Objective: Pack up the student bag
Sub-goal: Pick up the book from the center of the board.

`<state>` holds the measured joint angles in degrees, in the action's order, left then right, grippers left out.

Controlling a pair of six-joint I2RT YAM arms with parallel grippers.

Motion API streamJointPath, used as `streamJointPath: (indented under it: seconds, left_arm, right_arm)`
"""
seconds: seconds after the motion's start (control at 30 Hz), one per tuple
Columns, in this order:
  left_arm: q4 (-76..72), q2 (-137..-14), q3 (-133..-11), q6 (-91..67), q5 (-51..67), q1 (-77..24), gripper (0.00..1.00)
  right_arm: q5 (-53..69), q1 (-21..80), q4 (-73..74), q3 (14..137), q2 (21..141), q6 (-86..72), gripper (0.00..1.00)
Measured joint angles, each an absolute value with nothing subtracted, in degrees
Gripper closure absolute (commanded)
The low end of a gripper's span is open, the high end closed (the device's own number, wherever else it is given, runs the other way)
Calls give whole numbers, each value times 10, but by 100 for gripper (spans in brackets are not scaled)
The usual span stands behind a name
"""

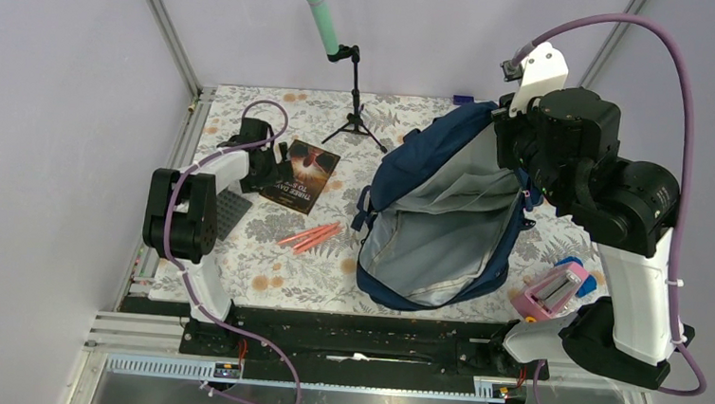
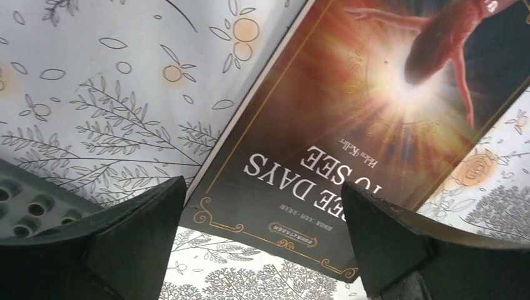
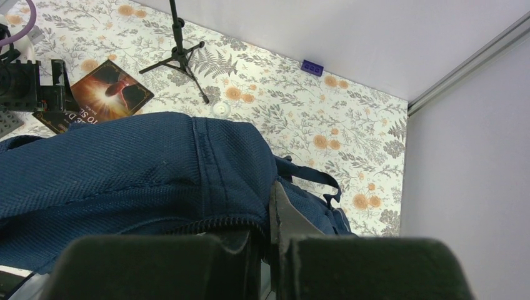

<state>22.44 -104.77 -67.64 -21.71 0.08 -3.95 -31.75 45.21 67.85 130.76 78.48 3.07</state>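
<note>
The student bag [image 1: 438,217] lies at the table's middle, navy blue, its main compartment unzipped and its grey lining showing. My right gripper [image 1: 511,129] is at the bag's far rim, shut on the fabric by the zip. In the right wrist view the bag [image 3: 144,175] fills the left side, with that gripper [image 3: 273,212] pinching its edge. A dark book [image 1: 303,174] with a glowing cover lies left of the bag. My left gripper [image 1: 276,163] hovers at the book's left corner. In the left wrist view it [image 2: 262,225] stands open over the book [image 2: 350,144].
Red-pink pens [image 1: 310,237] lie between book and bag. A grey studded board [image 1: 229,212] sits under the left arm. A pink and blue case [image 1: 557,290] lies by the right base. A tripod [image 1: 353,97] holding a green stick stands at the back, near a purple block [image 1: 462,100].
</note>
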Motion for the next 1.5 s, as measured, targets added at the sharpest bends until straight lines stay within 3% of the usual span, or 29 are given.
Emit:
streamJointPath:
  seconds: [0.7, 1.5]
  left_arm:
    - [175, -1005, -628, -289, 132, -39, 5]
    - [-53, -961, -493, -466, 183, -39, 15]
  right_arm:
    - [-307, 452, 679, 1305, 785, 25, 100]
    - [-308, 452, 679, 1301, 785, 25, 100]
